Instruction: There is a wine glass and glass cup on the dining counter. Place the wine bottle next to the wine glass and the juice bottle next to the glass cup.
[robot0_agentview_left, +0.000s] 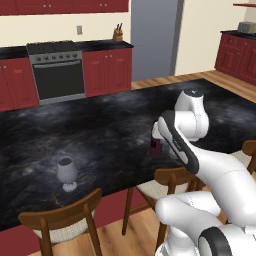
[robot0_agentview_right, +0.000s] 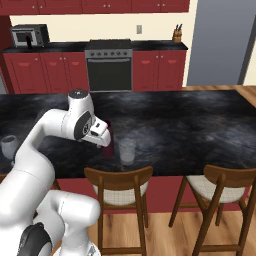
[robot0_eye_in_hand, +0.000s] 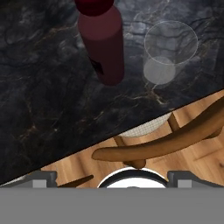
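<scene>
The juice bottle (robot0_eye_in_hand: 103, 43), dark red with a small label, stands upright on the black marble dining counter (robot0_agentview_right: 190, 130) near its front edge. Right beside it stands the glass cup (robot0_eye_in_hand: 168, 52), a clear tumbler, a small gap between them. My gripper (robot0_agentview_right: 103, 140) hovers beside the juice bottle (robot0_agentview_right: 108, 148), open, with nothing between its fingers. In the left base view my hand hides the upper part of the juice bottle (robot0_agentview_left: 155, 147). The wine glass (robot0_agentview_left: 66, 172) stands further left along the same front edge, also seen as the wine glass (robot0_agentview_right: 8, 146). The wine bottle is out of view.
Wooden chairs (robot0_agentview_right: 119, 187) (robot0_agentview_right: 225, 187) stand against the counter's front, directly under the bottle and cup. Across the room are a stove (robot0_agentview_right: 109, 65), red cabinets, a microwave (robot0_agentview_right: 29, 35), a knife block (robot0_agentview_right: 176, 35) and a grey fridge (robot0_agentview_right: 222, 42).
</scene>
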